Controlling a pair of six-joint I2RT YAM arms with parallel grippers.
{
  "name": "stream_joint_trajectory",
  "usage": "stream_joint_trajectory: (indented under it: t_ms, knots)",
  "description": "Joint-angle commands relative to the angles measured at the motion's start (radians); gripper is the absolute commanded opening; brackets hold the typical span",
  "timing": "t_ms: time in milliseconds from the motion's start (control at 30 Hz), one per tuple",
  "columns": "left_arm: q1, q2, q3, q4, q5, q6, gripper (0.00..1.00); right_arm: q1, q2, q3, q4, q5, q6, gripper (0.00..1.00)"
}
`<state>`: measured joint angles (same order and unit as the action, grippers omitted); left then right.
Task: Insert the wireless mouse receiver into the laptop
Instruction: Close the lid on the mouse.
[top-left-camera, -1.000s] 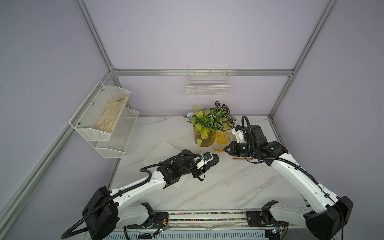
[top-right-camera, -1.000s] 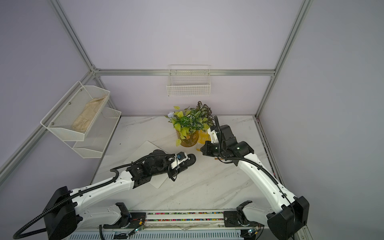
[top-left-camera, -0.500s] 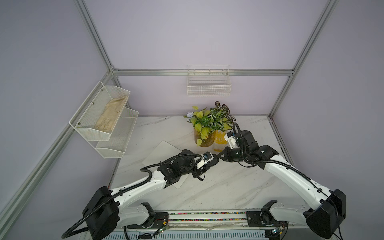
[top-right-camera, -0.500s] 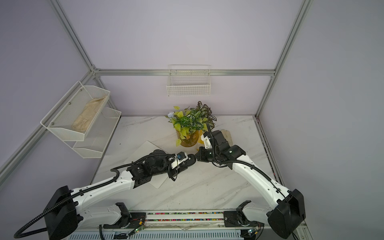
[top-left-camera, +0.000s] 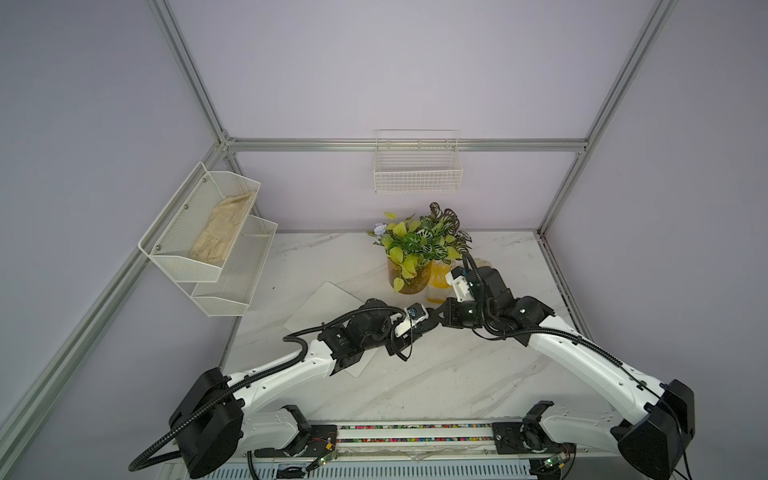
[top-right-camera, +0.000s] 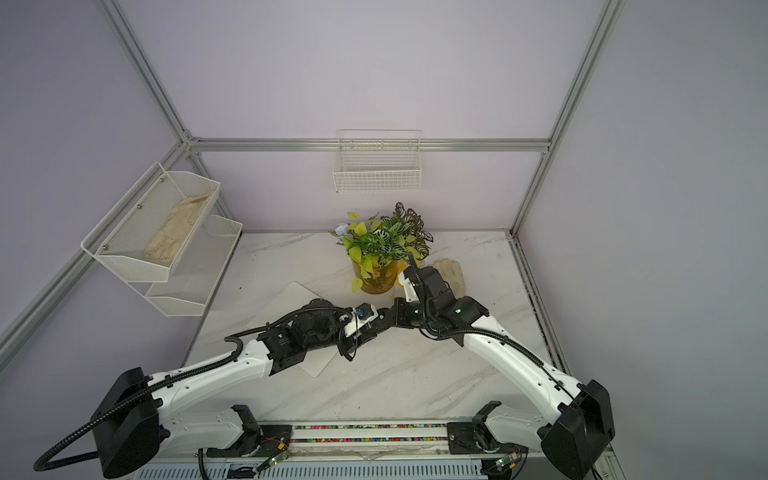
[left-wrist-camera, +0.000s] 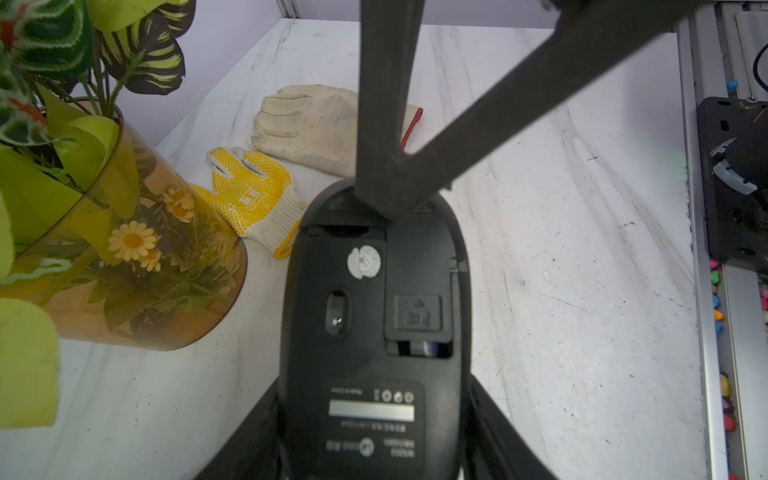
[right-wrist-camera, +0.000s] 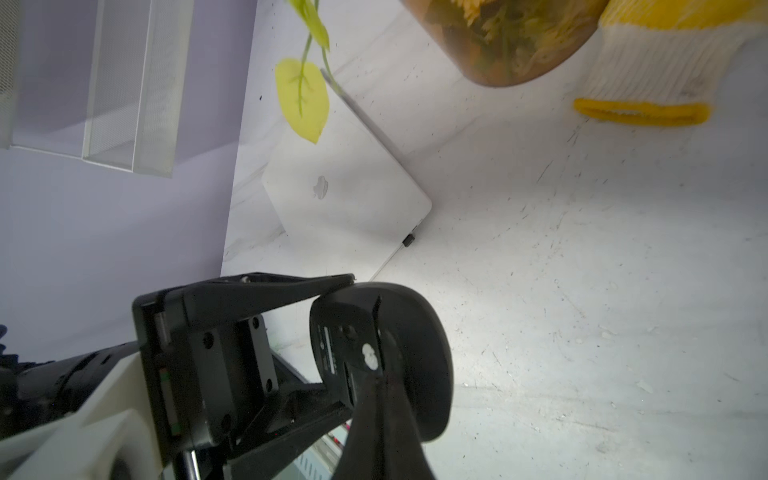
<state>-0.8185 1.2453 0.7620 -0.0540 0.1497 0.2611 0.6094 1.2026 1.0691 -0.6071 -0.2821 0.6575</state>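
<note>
While the left gripper holds the mouse, laptop lies nearby.

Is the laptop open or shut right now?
Shut. In the right wrist view the laptop lies flat on the table, lid down, logo facing up; no screen or keyboard shows.

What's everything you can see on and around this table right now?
laptop: one, white-silver, closed, on table.
small stub, maybe the receiver: one, black, at laptop's side edge.
mouse: one, black, underside exposed.
vase of plants: one, amber, table rear.
yellow-dotted glove: one, beside vase.
cream gloves: two, one on table, one in shelf's upper tier.
mesh shelf: one, white, left wall.
wire basket: one, white, back wall.
table: white marble.
left gripper: clamped on mouse.
right gripper: shut, tips on mouse underside.
</note>
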Motion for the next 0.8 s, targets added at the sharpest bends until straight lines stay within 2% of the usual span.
stream_joint_trajectory:
  t_ms: [0, 300, 433, 533, 667, 767]
  knots:
    - [0.0, -0.007, 0.031, 0.076, 0.015, -0.022, 0.33, -0.017, -0.052, 0.056, -0.028, 0.093, 0.012, 0.0]
    - [-0.001, -0.008, 0.036, 0.083, 0.019, -0.032, 0.33, -0.062, -0.045, 0.04, -0.063, 0.092, -0.017, 0.0]
    - [-0.001, -0.009, 0.038, 0.088, 0.021, -0.037, 0.32, -0.062, -0.019, -0.006, -0.019, 0.04, -0.015, 0.0]
    - [-0.001, -0.01, 0.036, 0.09, 0.021, -0.039, 0.32, -0.025, 0.007, -0.051, 0.047, -0.01, 0.025, 0.0]
    - [-0.001, -0.002, 0.028, 0.101, 0.02, -0.044, 0.32, 0.052, 0.021, -0.077, 0.113, -0.014, 0.076, 0.0]
    - [-0.001, 0.005, 0.022, 0.11, 0.023, -0.05, 0.32, 0.059, 0.003, -0.092, 0.126, -0.005, 0.097, 0.0]
